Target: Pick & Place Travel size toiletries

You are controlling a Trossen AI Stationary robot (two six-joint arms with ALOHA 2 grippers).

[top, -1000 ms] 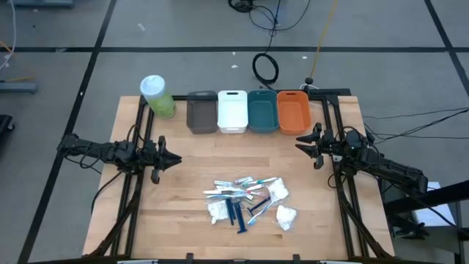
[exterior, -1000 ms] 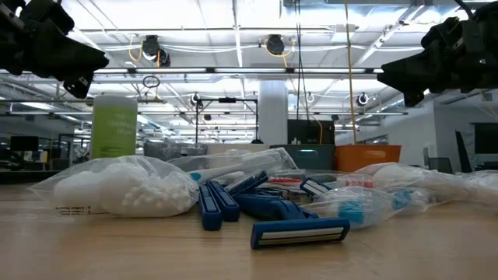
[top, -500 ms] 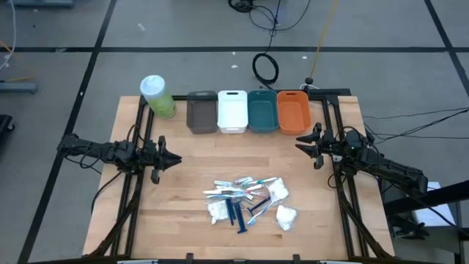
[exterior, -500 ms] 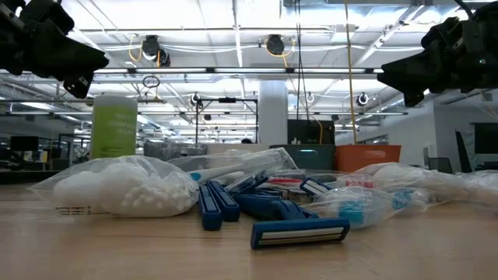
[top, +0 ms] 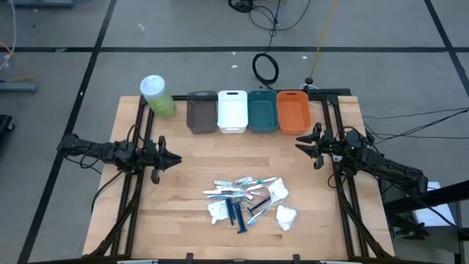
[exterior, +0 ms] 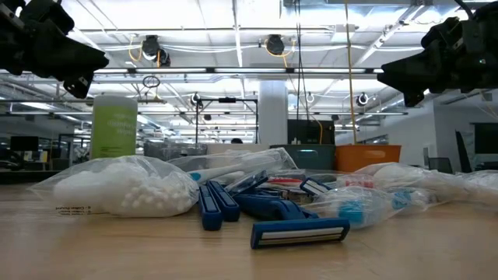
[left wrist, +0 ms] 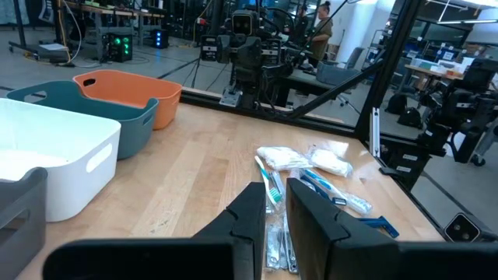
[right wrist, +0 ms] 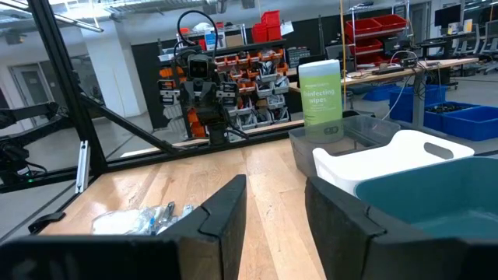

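Nearest the front edge of the table [top: 176, 235], the travel size toiletries [top: 248, 199] lie in one loose heap: dark blue razors [exterior: 299, 231] in front, white pouches [exterior: 124, 187] and slim sticks [top: 223, 193] among and behind them, several items touching or overlapping. Nothing in the heap is held, so the task appears to be at its start, with the first pick not yet made. Farther back, level with the middle of the table, both arms hang above the surface at opposite sides. The left gripper [top: 170, 159] is at the left edge, its jaws narrowly parted with a thin slit between them and nothing gripped. The right gripper [top: 305, 144] is at the right edge, jaws parted with a clear gap, also empty. The heap lies between the two grippers and nearer the front, well apart from both, though somewhat closer to the right one. The next move calls for one arm to travel inward and down over a single item at the heap's fringe, jaws wide enough to straddle it. Farthest back stand the grey bin [top: 201, 112], white bin [top: 232, 111], teal bin [top: 261, 111] and orange bin [top: 294, 111] in a row, with a green cylinder [top: 157, 96] to their left.
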